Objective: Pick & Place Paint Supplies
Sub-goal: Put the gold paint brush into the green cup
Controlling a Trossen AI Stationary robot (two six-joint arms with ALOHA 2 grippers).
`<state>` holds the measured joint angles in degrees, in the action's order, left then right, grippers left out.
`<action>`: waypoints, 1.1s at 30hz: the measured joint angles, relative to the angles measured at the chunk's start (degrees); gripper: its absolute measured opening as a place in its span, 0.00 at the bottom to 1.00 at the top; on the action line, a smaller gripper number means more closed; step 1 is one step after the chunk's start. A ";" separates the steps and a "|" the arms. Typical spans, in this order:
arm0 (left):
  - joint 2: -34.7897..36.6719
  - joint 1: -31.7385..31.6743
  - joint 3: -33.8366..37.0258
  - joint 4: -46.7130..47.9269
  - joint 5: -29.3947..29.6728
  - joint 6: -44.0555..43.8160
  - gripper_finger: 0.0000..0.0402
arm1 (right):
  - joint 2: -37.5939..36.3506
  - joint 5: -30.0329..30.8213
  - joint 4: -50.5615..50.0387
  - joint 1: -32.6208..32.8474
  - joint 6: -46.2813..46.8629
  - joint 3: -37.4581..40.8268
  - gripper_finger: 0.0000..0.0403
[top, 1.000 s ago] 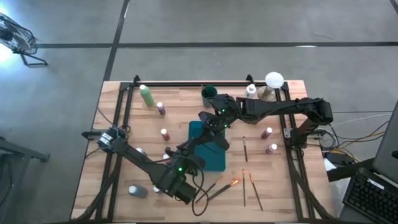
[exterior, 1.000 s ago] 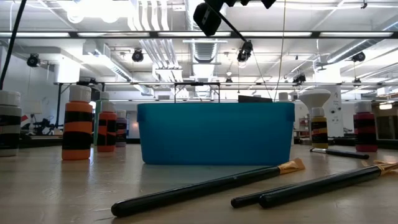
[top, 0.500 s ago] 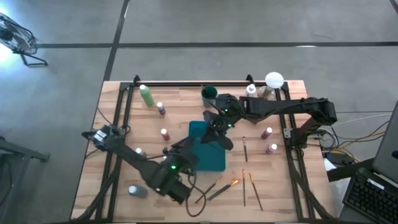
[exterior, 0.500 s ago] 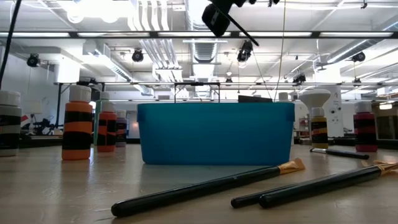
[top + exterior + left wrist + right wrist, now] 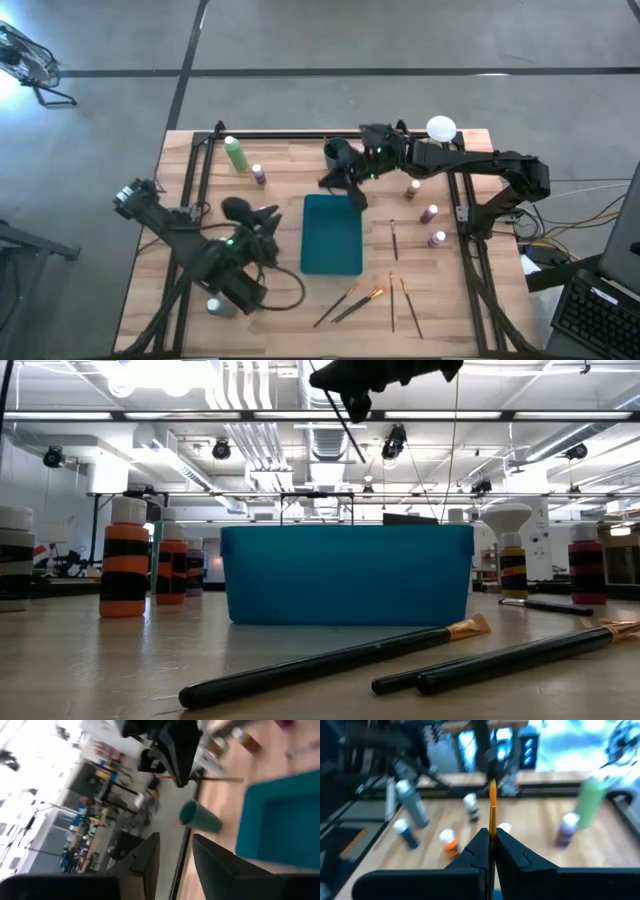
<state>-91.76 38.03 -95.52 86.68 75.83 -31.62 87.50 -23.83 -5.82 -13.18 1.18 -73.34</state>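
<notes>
A wooden table (image 5: 200, 300) holds scattered paint supplies around a flat teal tray (image 5: 331, 233) near its middle. The right gripper (image 5: 491, 845), raised above the far side of the table near a dark green cup (image 5: 336, 152), is clamped shut on a thin brush (image 5: 492, 815) whose orange ferrule pokes out beyond the fingertips. The left gripper (image 5: 175, 865) hangs over the table's left half beside the tray, its fingers a little apart and holding nothing. More brushes (image 5: 360, 300) lie loose toward the near edge, right of the tray. Small white-capped bottles (image 5: 432, 213) stand along both sides, and a taller light-green bottle (image 5: 236, 155) stands by the far-left corner. A brush like this is likely light, stiff and slim, so it could pivot in a pinch; it is best taken mid-handle. The bottles look sturdier, best grasped round the body.
</notes>
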 joint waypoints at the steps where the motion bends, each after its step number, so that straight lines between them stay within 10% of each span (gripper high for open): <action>1: 1.17 0.97 3.43 -1.56 2.57 -2.75 0.30 | -0.01 0.01 2.05 -0.82 0.37 0.31 0.03; 9: 7.60 7.22 28.91 -24.20 12.87 -21.96 0.30 | -0.92 2.40 11.72 -4.94 -0.40 1.26 0.03; 17: 8.30 7.94 43.96 -62.61 9.32 -9.78 0.30 | -0.90 13.09 16.14 -6.77 -4.58 1.21 0.03; 23: 8.50 6.27 50.95 -94.17 -10.36 14.95 0.30 | -0.87 13.44 23.59 -8.94 -4.45 4.00 0.03; 29: 8.60 1.13 60.72 -137.06 -48.52 35.61 0.29 | -0.79 13.93 27.71 -10.14 -5.97 7.83 0.03; 33: 8.62 -0.46 64.38 -140.44 -49.77 34.79 0.28 | -0.79 19.98 29.20 -10.89 -5.89 10.20 0.03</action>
<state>-83.14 37.57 -31.13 -53.77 26.06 3.17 86.72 -3.86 23.38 -24.07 -4.71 -63.14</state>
